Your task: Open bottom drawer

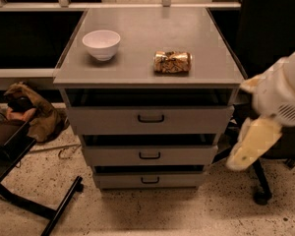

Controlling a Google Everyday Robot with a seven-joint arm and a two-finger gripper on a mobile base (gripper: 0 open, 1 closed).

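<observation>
At 3 o'clock beside the cabinet [137, 58] hangs the gripper [253, 144], well apart from the bottom drawer [150, 180] at 6 o'clock; its opening or hold I cannot tell.
</observation>
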